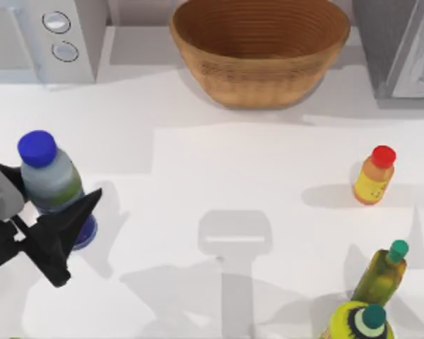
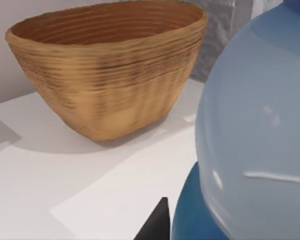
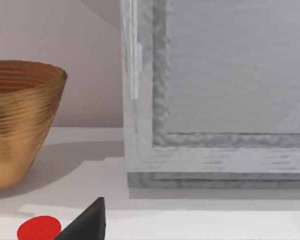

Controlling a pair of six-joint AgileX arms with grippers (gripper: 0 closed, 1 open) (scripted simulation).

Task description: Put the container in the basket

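Note:
The container (image 1: 55, 185), a clear bottle with a blue cap, stands tall at the table's left side. My left gripper (image 1: 72, 224) is shut on its lower body, one black finger (image 1: 85, 208) lying against its right side. In the left wrist view the container (image 2: 255, 140) looms very close, with a dark fingertip (image 2: 157, 222) beside it and the basket (image 2: 110, 75) beyond. The basket (image 1: 260, 70), round tan wicker, sits at the back centre, and its wall (image 3: 17, 120) shows in the right wrist view. My right gripper (image 3: 85, 227) faces the back right.
A small orange bottle with a red cap (image 1: 373, 176) stands at the right. An olive-green bottle with a teal cap (image 1: 381, 274) and a yellow one (image 1: 360, 321) sit at the front right. A white appliance (image 1: 49, 35) and a grey cabinet (image 1: 399, 46) flank the basket.

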